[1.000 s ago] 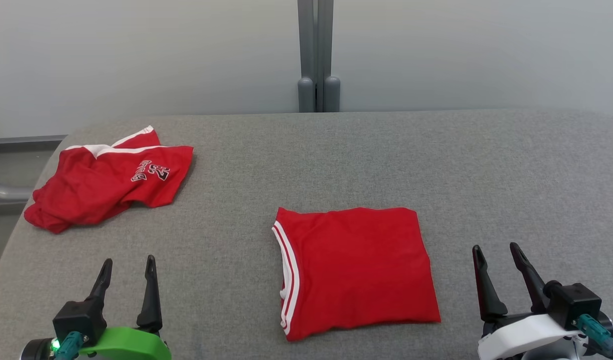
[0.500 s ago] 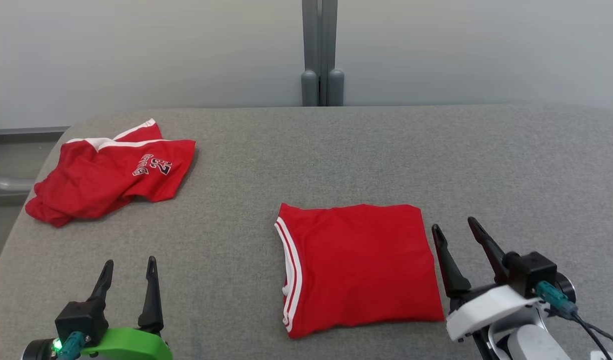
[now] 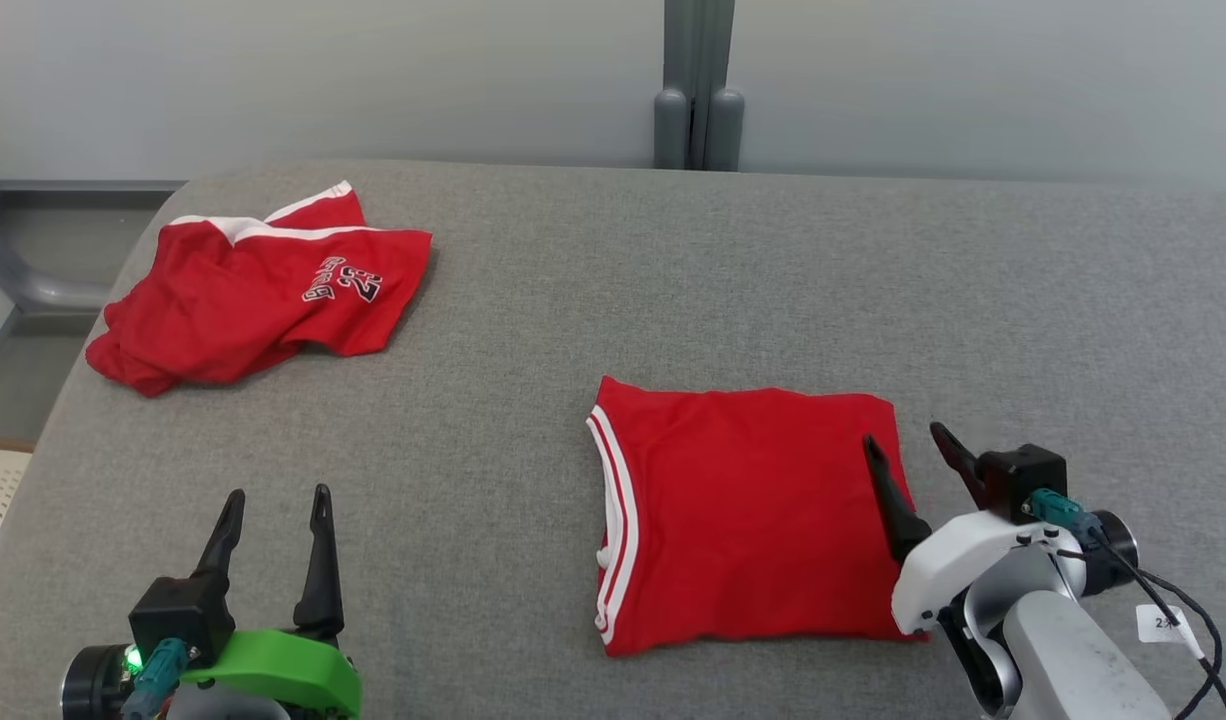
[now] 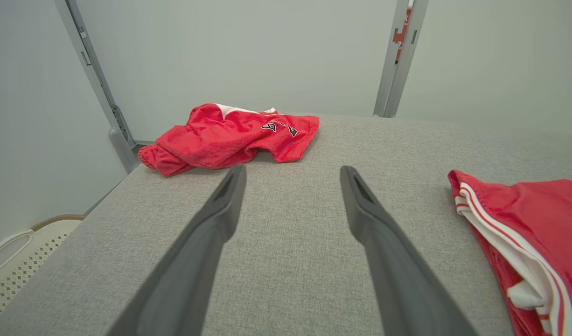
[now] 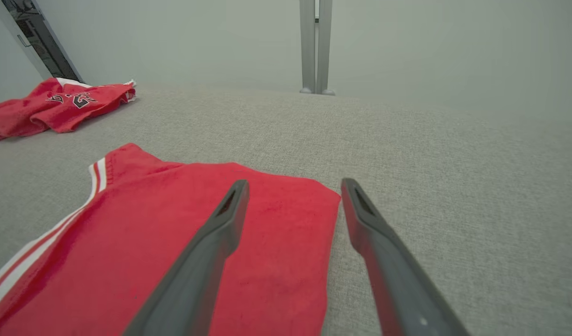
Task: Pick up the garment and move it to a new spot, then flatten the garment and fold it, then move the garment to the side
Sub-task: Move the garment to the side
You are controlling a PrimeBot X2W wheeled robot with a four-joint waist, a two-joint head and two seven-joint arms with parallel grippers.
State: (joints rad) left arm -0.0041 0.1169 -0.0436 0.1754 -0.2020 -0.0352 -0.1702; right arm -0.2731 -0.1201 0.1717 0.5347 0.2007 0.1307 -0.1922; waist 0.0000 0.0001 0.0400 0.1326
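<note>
Nearest, the left gripper (image 3: 278,492) is hovering with fingers spread wide, holding nothing. The right gripper (image 3: 903,435), equally wide and empty, is straddling the right edge of the folded garment (image 3: 753,510). That garment is lying mid-way across the grey table (image 3: 673,280); contact with the cloth is hard to judge. It is looking light, soft and floppy, so pinching every layer at that edge seems wise. Farther off, a crumpled jersey (image 3: 263,285) is lying.
</note>
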